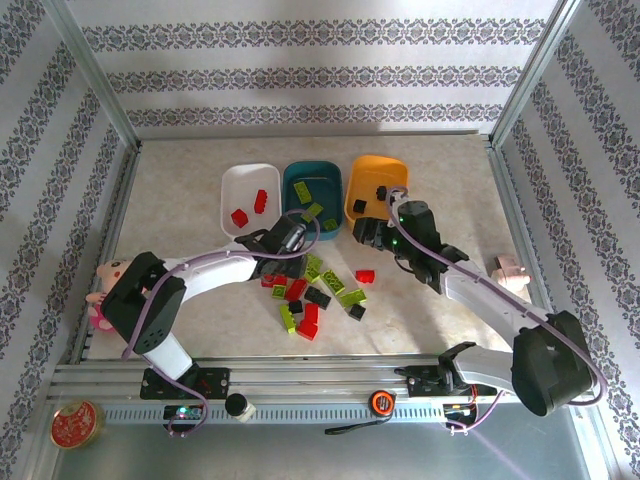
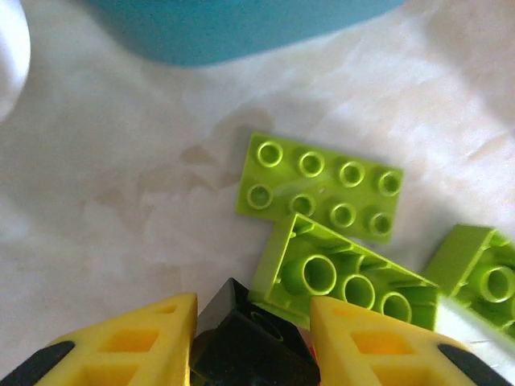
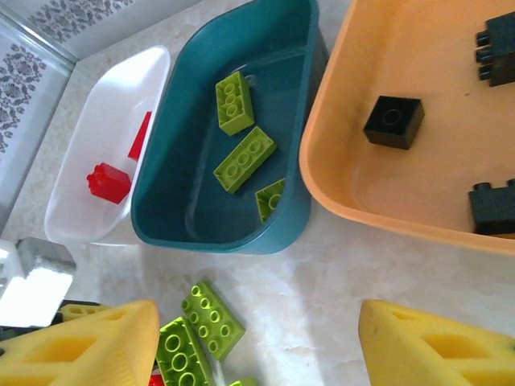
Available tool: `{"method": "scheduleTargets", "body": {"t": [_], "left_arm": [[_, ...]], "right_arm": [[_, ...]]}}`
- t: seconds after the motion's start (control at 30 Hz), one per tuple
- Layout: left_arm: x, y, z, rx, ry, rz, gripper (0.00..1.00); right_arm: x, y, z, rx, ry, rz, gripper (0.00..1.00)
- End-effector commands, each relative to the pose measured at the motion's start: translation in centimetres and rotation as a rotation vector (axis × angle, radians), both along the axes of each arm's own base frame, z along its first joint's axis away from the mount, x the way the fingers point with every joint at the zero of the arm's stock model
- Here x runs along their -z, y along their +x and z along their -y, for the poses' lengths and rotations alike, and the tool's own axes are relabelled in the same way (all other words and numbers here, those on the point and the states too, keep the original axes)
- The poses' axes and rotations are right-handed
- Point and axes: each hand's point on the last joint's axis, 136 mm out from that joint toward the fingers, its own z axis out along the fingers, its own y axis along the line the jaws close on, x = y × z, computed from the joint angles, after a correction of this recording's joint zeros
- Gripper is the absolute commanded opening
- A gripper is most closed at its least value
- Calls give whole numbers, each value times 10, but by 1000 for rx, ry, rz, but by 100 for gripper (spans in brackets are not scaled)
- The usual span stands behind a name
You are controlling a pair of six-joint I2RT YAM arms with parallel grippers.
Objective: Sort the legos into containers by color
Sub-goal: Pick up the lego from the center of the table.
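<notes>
Three tubs stand in a row at the back: white (image 1: pixel 232 185) with red bricks (image 3: pixel 109 181), teal (image 1: pixel 290 175) with lime bricks (image 3: pixel 245 158), orange (image 1: pixel 362 170) with black bricks (image 3: pixel 393 122). Loose red, lime and black legos (image 1: pixel 320 290) lie scattered in front of them. My left gripper (image 2: pixel 253 310) is low over the pile's left end, shut on a black brick (image 2: pixel 241 342). Just beyond it lie a lime plate (image 2: pixel 322 186) and an upturned lime brick (image 2: pixel 346 281). My right gripper (image 3: pixel 257 314) hangs open over bare table in front of the teal and orange tubs, nothing between its fingers.
A pink plush doll (image 1: pixel 103 290) lies by the left frame rail, and another pink toy (image 1: pixel 510 268) at the right. A round red tin (image 1: pixel 76 424) sits near the front left corner. Metal frame rails border the table, and the teal tub's wall (image 2: pixel 241 28) stands close ahead of the left gripper.
</notes>
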Motion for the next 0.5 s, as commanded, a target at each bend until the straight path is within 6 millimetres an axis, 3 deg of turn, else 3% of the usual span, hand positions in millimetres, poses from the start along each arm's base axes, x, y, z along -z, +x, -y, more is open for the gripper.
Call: {"method": "scheduleTargets", "body": {"t": [0.0,0.27,0.47], "left_arm": [[-31,1,19,49,-40,36,36],[-61,16,56,111,-94,72,36],[-78,50,93,136,-147,113,36]], "right_arm": [[2,-5,11,33,1,-5,67],[4,-14,30,79,-14,-10,67],[-9,-19,48,133,-23,26,67]]}}
